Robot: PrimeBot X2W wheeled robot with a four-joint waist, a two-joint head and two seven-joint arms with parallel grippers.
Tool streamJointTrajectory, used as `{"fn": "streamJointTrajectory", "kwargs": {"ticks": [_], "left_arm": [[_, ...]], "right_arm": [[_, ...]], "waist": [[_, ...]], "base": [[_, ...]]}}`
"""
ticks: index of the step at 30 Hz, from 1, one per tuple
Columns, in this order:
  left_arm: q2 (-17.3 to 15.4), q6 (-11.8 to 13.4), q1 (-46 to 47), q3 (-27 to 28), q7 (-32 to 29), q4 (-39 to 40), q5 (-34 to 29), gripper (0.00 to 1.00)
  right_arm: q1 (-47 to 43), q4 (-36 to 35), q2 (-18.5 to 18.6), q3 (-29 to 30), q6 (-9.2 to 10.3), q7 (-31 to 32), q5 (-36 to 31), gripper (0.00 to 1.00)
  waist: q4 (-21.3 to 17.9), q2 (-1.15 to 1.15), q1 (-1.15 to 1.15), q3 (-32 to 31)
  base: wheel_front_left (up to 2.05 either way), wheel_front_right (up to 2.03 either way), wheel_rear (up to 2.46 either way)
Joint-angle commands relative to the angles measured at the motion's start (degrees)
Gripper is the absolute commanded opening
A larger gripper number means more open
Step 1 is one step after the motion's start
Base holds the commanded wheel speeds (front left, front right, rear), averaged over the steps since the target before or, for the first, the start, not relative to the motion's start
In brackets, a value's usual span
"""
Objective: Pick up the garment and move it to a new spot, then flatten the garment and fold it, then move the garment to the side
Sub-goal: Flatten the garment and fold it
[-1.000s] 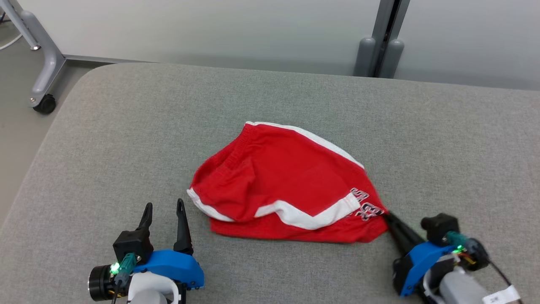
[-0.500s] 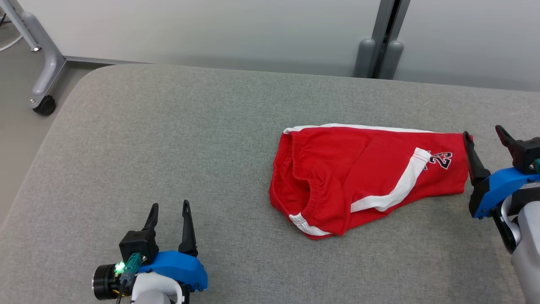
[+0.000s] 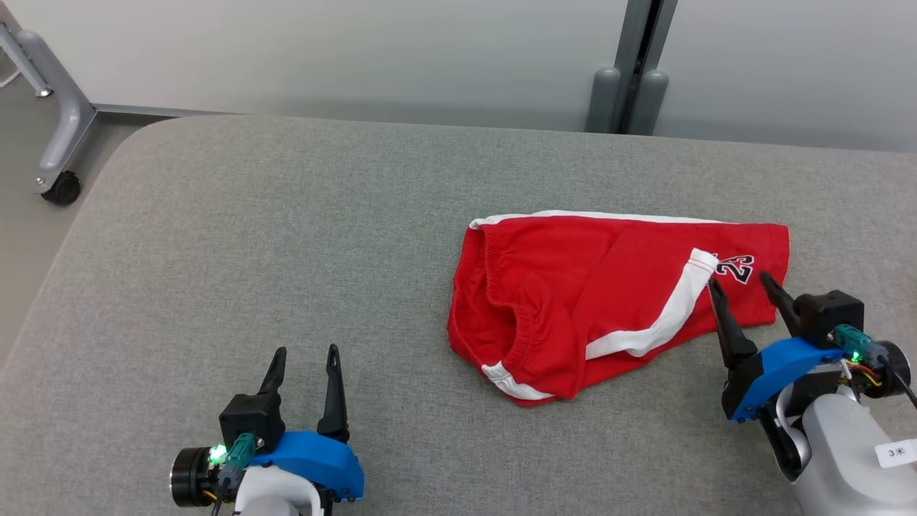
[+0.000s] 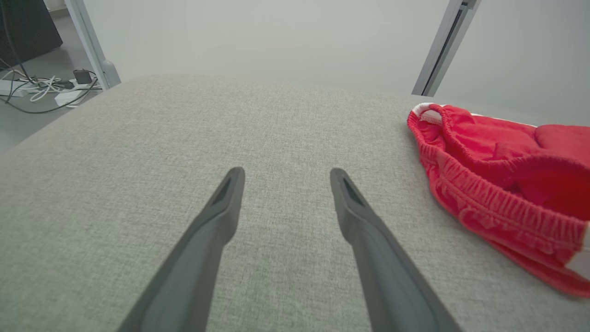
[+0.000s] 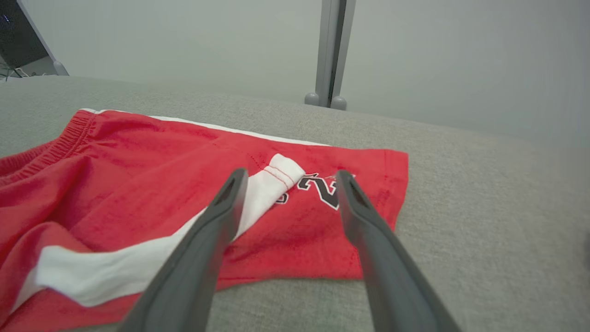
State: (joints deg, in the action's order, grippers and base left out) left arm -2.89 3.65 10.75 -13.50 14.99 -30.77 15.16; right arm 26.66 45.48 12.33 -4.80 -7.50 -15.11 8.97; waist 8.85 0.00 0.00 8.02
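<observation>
In the head view, the right gripper (image 3: 738, 281) pinched a corner of the shorts (image 3: 573, 301) one second ago. Now its jaws are wide and hold nothing. The shorts have gone from the middle of the pad (image 3: 286, 215) to its right part and lie longer there, with the leg hem between and just beyond these jaws. The first step, the move to a new spot, seems done, and the flattening probably comes next, because the waistband end is still bunched and one corner is folded under. The left gripper (image 3: 306, 351) has stayed in its place, jaws wide and empty, with the shorts well apart to its right. The picture itself has shifted a little, so the camera has moved too.

In the left wrist view, only bare grey fabric lies between the wide jaws of the left gripper (image 4: 286, 171). The waistband (image 4: 498, 207) is off to their right. Beyond the pad's far edge there are cables (image 4: 37, 90) on the floor and a pale wall.

In the right wrist view, the number print (image 5: 322, 189) and the end of the white stripe (image 5: 276, 180) show between the open jaws of the right gripper (image 5: 291, 173). Whether the tips touch the cloth cannot be told. Behind stands a grey post (image 5: 329, 50) against the wall.
</observation>
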Motion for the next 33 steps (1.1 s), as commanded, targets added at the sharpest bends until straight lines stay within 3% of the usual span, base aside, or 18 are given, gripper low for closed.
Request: {"fn": "streamJointTrajectory", "kwargs": {"ticks": [1, 15, 27, 28, 29, 31, 33], "left_arm": [[0.01, 0.06, 0.91, -0.3, 0.25, 0.43, 0.07, 1.0], [0.02, 0.62, 1.65, -2.91, 0.25, 0.78, 1.92, 1.0], [0.01, 0.82, 2.89, -3.61, 0.25, 0.51, 1.96, 1.0], [0.01, 0.85, 3.02, -3.74, 0.25, 0.66, 1.9, 1.0], [0.01, 0.87, 3.14, -3.76, 0.25, 0.78, 1.91, 1.0], [0.01, 0.89, 3.2, -3.76, 0.25, 0.91, 1.85, 1.0], [0.01, 0.88, 3.09, -3.74, 0.25, 0.83, 1.83, 1.0]], "right_arm": [[1.6, 0.81, 0.06, -0.06, 0.02, 0.0, 0.83, 1.0], [9.05, 11.34, 1.06, 0.02, 0.01, 0.0, 4.17, 1.0], [11.14, 12.97, 1.19, -2.36, 0.02, 0.0, 6.61, 0.98], [11.26, 12.49, 1.12, -2.72, 0.02, 0.0, 7.06, 0.6], [11.26, 11.83, 1.22, -2.92, 0.02, 0.0, 7.14, 0.43], [10.96, 10.9, 1.18, -3.16, 0.02, 0.0, 7.58, 0.0], [10.45, 10.53, 1.09, -3.56, 0.02, 0.0, 7.88, 0.0]], "waist": [[0.54, 0.0, 0.0, 0.47], [3.92, 0.0, 0.0, 3.97], [4.35, 0.0, 0.0, 5.13], [4.31, 0.0, 0.0, 5.28], [4.26, 0.0, 0.0, 5.36], [4.1, 0.0, 0.0, 5.46], [3.87, 0.0, 0.0, 5.43]], "base": [[0.0, 0.0, 0.0], [0.0, 0.0, 0.0], [0.0, 0.0, 0.0], [0.0, 0.0, 0.0], [0.0, 0.0, 0.0], [0.0, 0.0, 0.0], [0.0, 0.0, 0.0]]}}
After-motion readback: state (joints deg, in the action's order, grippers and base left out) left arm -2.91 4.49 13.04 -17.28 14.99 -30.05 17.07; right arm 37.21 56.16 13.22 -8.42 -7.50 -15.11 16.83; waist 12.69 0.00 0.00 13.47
